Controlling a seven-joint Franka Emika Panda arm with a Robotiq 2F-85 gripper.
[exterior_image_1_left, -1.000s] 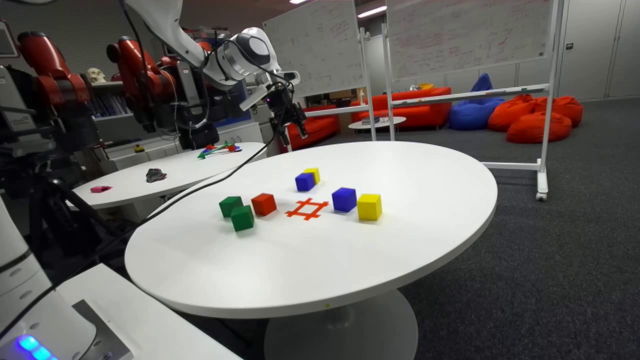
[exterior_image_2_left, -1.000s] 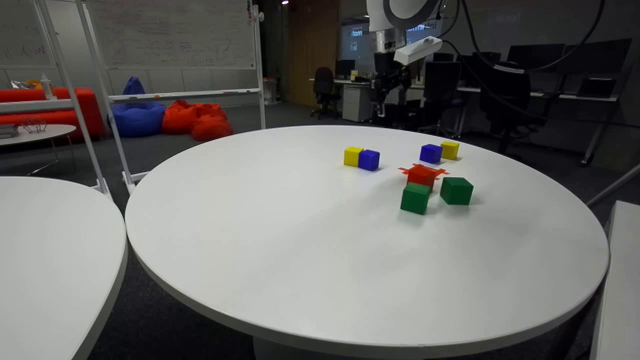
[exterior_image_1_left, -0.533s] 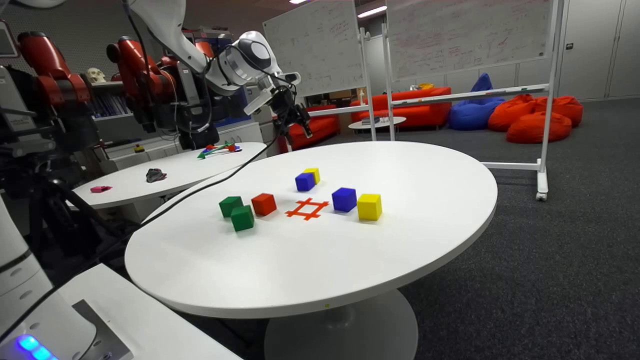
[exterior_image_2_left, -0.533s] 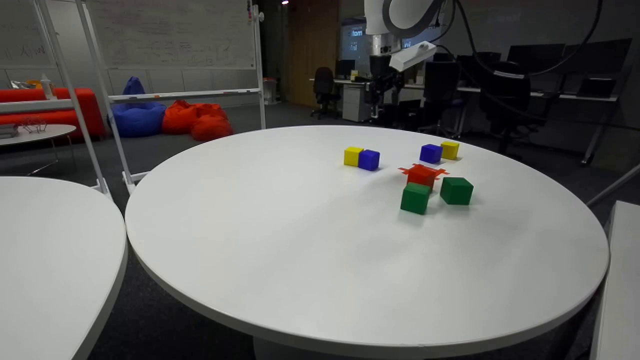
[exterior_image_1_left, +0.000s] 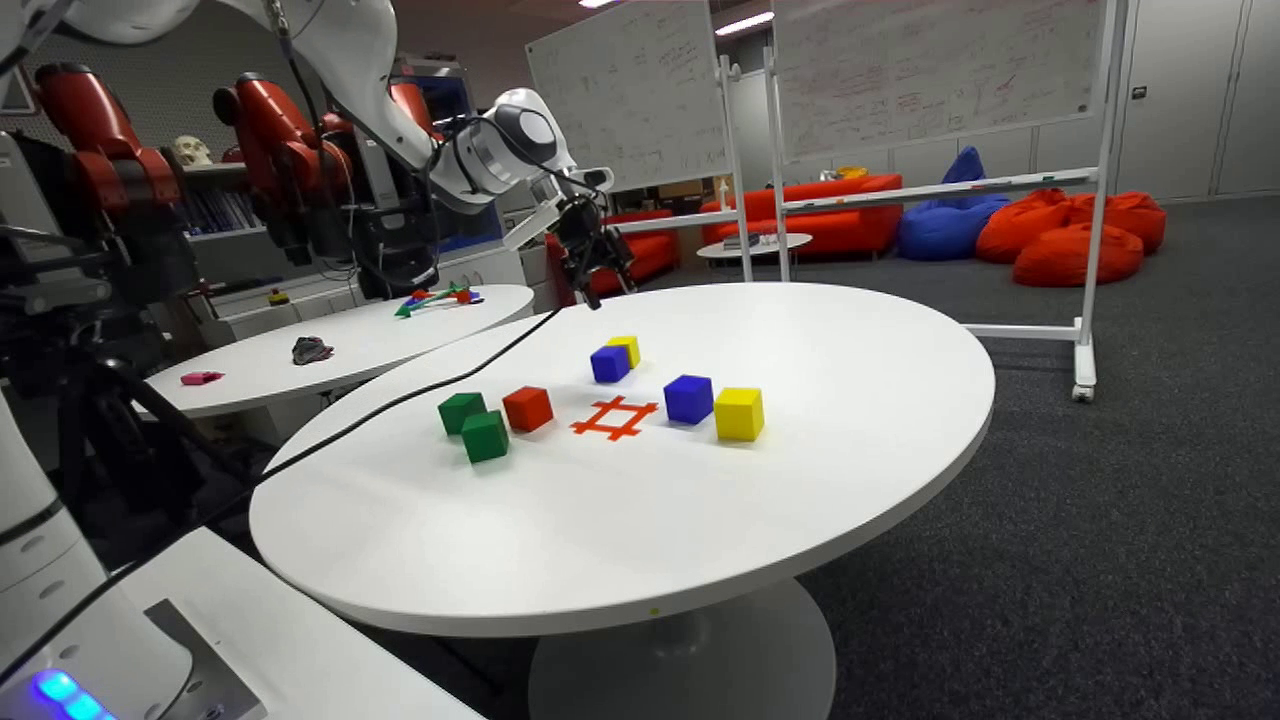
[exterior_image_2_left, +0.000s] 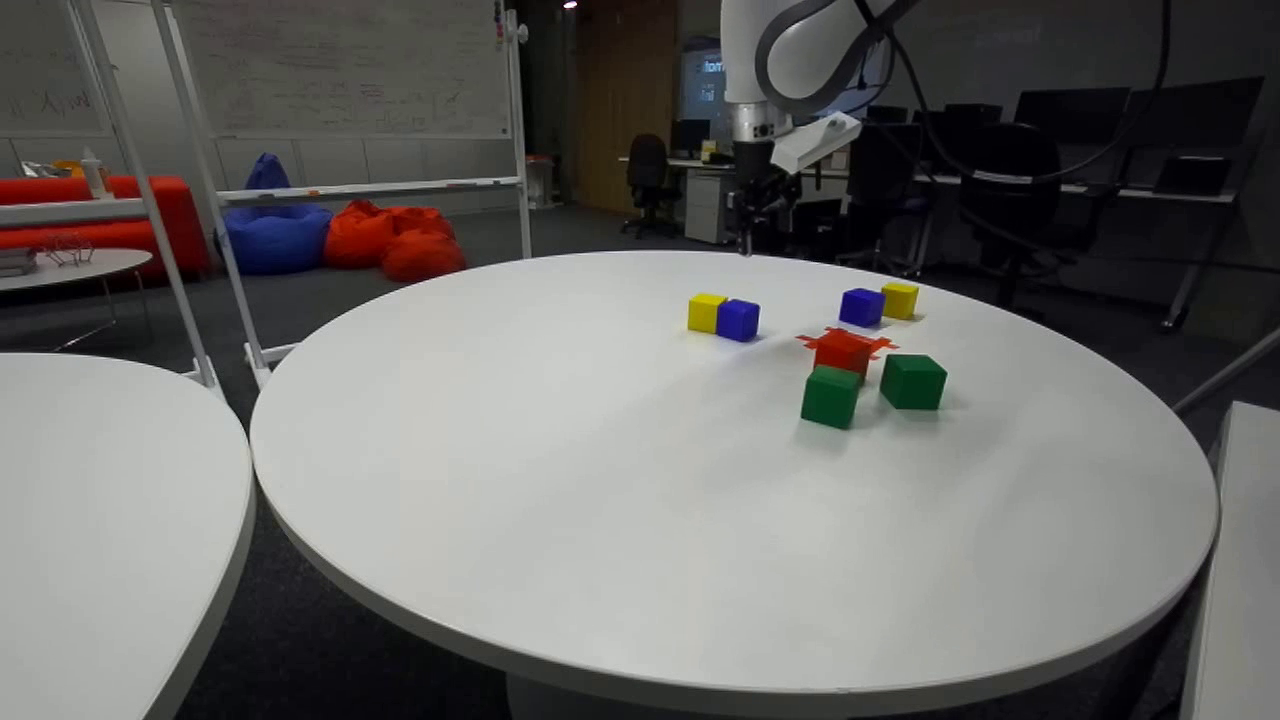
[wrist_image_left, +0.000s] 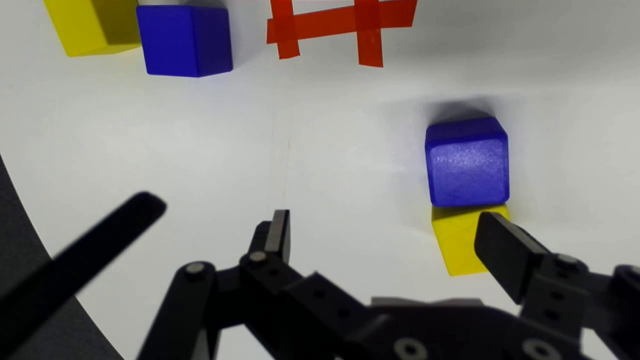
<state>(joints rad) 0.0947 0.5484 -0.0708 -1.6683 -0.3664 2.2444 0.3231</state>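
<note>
My gripper (exterior_image_1_left: 612, 293) is open and empty, above the table in both exterior views. In the wrist view the jaws (wrist_image_left: 384, 222) stand wide apart. The right finger partly covers a yellow cube (wrist_image_left: 454, 245), which sits against a blue cube (wrist_image_left: 468, 167). This pair, blue (exterior_image_1_left: 610, 364) and yellow (exterior_image_1_left: 627, 347), is nearest to the gripper, and also shows as blue (exterior_image_2_left: 738, 320) and yellow (exterior_image_2_left: 706, 313). Another blue cube (wrist_image_left: 172, 42) and yellow cube (wrist_image_left: 82, 30) lie at the upper left of the wrist view. Nothing touches the fingers that I can see.
A red tape outline (exterior_image_1_left: 625, 431) marks the white round table (exterior_image_1_left: 850, 350). A red cube (exterior_image_1_left: 528, 409) and two green cubes (exterior_image_1_left: 485, 436) (exterior_image_1_left: 461, 413) stand beside it. A black cable (exterior_image_1_left: 400, 400) hangs from the arm. A second table (exterior_image_2_left: 110, 500) stands alongside.
The gripper has moved down towards the table, slightly right in an exterior view and slightly left in another. The cubes have not moved.
</note>
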